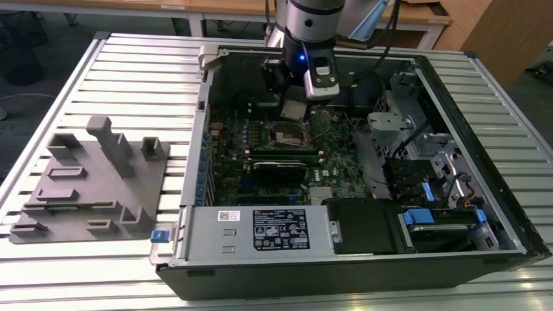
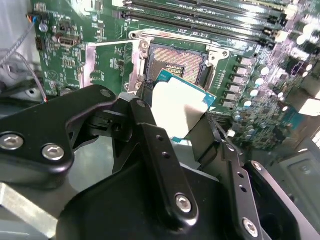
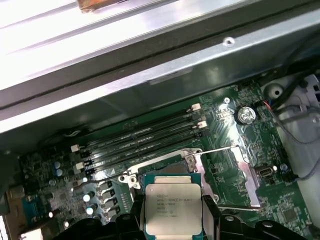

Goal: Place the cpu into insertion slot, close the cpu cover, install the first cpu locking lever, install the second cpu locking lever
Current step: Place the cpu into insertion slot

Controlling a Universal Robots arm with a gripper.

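Note:
My gripper [image 1: 294,110] hangs inside the open computer case, shut on the cpu [image 1: 294,111]. The cpu [image 3: 172,207] is a small square chip with a silver-grey top, pinched by its edges between two black fingers [image 3: 210,217]. It hovers tilted just above the insertion slot [image 3: 172,169], apart from it. In the second wrist view the cpu [image 2: 180,107] sits in front of the dark, silver-rimmed insertion slot [image 2: 175,62], which lies bare. The cpu cover [image 3: 248,182] is flipped open beside the slot, green board showing through its window. A thin lever [image 3: 220,149] runs along it.
Long black memory slots [image 3: 140,137] run beside the socket. The case's metal wall [image 3: 150,65] rises close behind them. A silver power supply [image 1: 259,230] and drive cage [image 1: 415,142] fill the case's near and right side. A grey fixture [image 1: 95,181] stands on the table at the exterior view's left.

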